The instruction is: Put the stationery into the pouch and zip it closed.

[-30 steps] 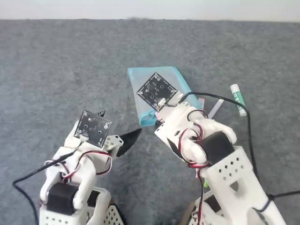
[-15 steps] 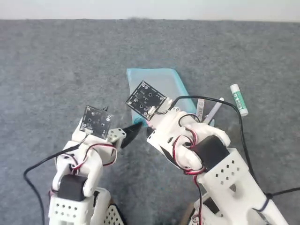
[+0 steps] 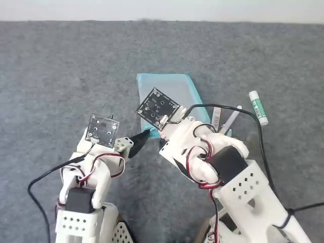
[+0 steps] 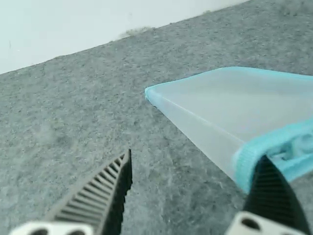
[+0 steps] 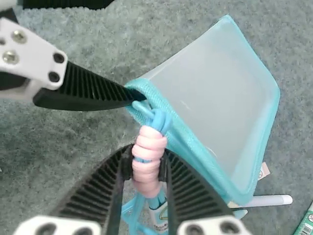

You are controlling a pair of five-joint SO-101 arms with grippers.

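The pale blue translucent pouch [image 3: 174, 87] lies on the grey carpet with its near end held up; it also shows in the wrist views as the pouch [image 4: 234, 107] and the pouch [image 5: 215, 107]. My right gripper [image 5: 145, 156] is shut on the pink zipper pull [image 5: 146, 164] at the pouch's near corner. My left gripper [image 4: 195, 161] is open, one black finger [image 5: 93, 90] touching that same corner beside the zipper. From above, the left gripper [image 3: 127, 130] sits just left of the pouch, and the right wrist covers the pouch's near end. A white pen [image 3: 230, 121] and a green-and-white glue stick [image 3: 258, 107] lie to the right of the pouch.
A small printed tag [image 3: 216, 117] lies by the pen. The right arm's black cable [image 3: 253, 114] loops over the pen area. Open carpet stretches to the left of and behind the pouch, up to the pale wall [image 3: 162, 10].
My right arm drew back and to the left with the zipper pull, uncovering the pen. My left arm moved in toward the pouch, bringing its finger to the pouch's corner.
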